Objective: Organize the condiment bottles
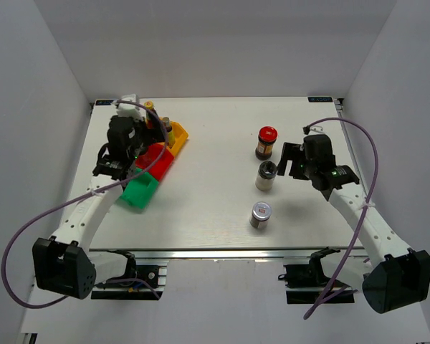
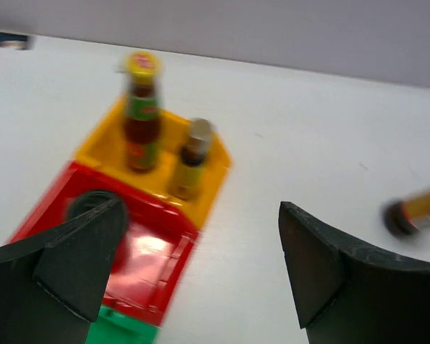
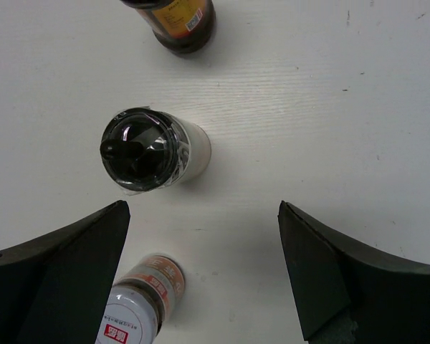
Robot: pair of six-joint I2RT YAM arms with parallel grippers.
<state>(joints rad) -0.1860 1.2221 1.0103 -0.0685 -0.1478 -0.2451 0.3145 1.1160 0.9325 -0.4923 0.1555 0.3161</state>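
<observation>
The black-capped pale plastic shaker (image 3: 154,150) stands upright on the white table (image 3: 344,107), its long axis vertical. It is just ahead of the right gripper (image 3: 202,218) and slightly off its midline. That gripper's jaws are spread wide and empty. The left gripper (image 2: 201,229), equally wide and empty, hangs over the red plastic tray (image 2: 147,251), so the right arm is nearer.

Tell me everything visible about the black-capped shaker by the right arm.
The black-capped shaker is a small round container with a pale, seemingly plastic body and a glossy black cap with a raised tab, apparently under clear film. It stands upright on the white table, between the red-capped jar and the silver-lidded jar, touching neither. Nothing grips it.
</observation>
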